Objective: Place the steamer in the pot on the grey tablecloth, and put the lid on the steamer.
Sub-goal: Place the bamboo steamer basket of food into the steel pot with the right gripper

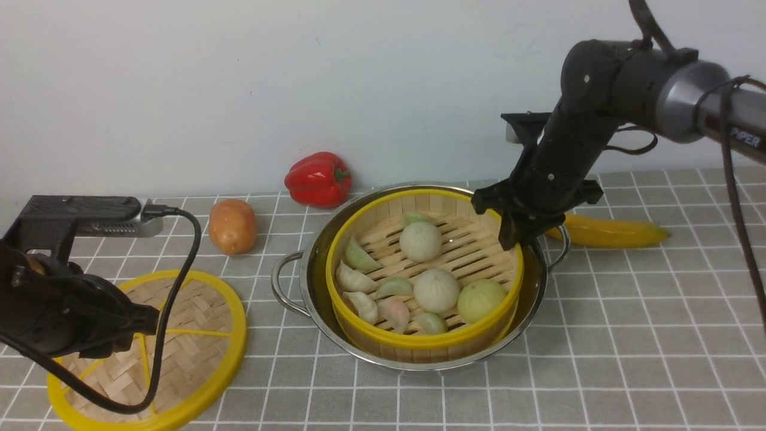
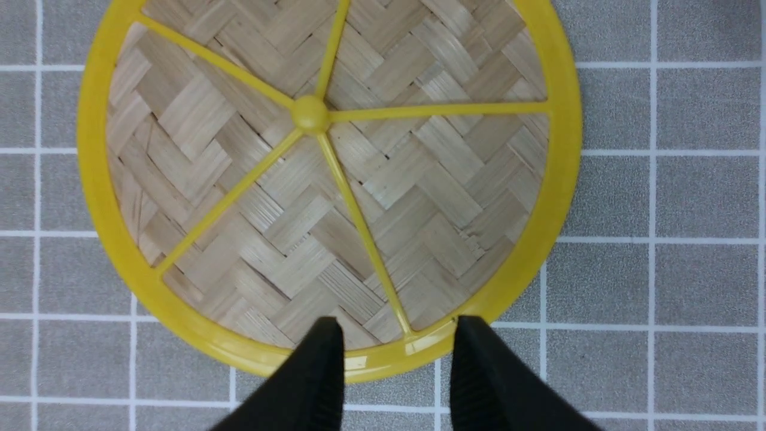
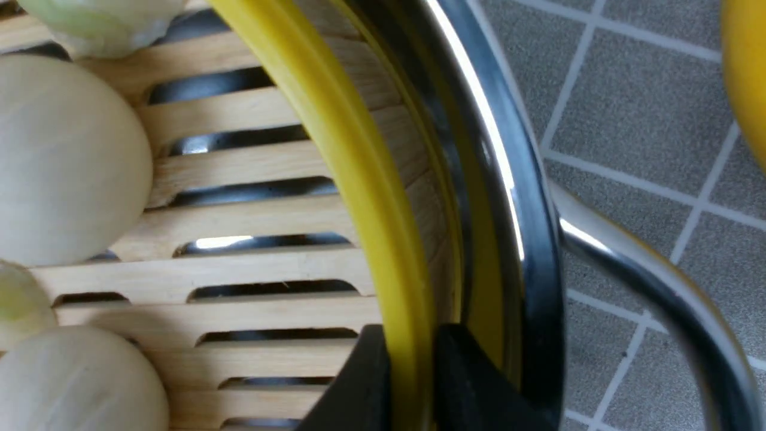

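In the pot (image 1: 312,263) on the grey tablecloth (image 1: 598,335), the steamer (image 1: 419,342) is being pinched at its 2 o'clock rim by the right claw (image 3: 413,359), likely for settling. The left claw (image 2: 398,326) is being held spread over the lid (image 2: 335,197), at the pot's 8 o'clock, seemingly for pickup.

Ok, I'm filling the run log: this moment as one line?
steamer in pot | right gripper shut on steamer rim | left gripper open over lid rim | lid flat on grey tablecloth
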`<state>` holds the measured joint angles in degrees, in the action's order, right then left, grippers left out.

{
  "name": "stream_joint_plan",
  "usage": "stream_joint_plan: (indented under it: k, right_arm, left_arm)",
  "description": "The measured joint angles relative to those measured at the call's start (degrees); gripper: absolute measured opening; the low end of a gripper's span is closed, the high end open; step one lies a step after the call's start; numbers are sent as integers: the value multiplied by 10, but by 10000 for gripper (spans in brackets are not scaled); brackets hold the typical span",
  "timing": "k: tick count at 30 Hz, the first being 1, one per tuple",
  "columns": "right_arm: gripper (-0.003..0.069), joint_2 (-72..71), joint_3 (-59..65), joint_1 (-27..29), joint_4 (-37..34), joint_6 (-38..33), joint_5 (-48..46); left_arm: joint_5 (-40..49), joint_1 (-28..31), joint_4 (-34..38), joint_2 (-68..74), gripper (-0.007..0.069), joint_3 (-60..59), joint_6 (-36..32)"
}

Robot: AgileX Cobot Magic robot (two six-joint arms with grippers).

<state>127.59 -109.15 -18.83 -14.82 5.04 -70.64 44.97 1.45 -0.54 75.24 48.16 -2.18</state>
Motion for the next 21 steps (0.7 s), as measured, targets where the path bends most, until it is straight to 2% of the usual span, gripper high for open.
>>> stream_joint_plan:
  k: [5, 10, 14, 15, 16, 21]
  right_arm:
    - [96, 0, 0, 0, -2, -8, 0]
    - [132, 0, -1, 0, -8, -8, 1]
    - [243, 0, -1, 0, -16, -8, 0]
    - [248, 0, -1, 0, -16, -8, 0]
    - [303, 0, -3, 0, -20, -8, 0]
    - [395, 0, -43, 0, -25, -22, 0]
  left_arm:
    - [0, 0, 0, 0, 243, 0, 0]
    - [-1, 0, 0, 0, 243, 0, 0]
    - [-9, 0, 0, 0, 243, 0, 0]
    - [-9, 0, 0, 0, 243, 0, 0]
    - [-20, 0, 0, 0, 243, 0, 0]
    - [-57, 0, 2, 0, 243, 0, 0]
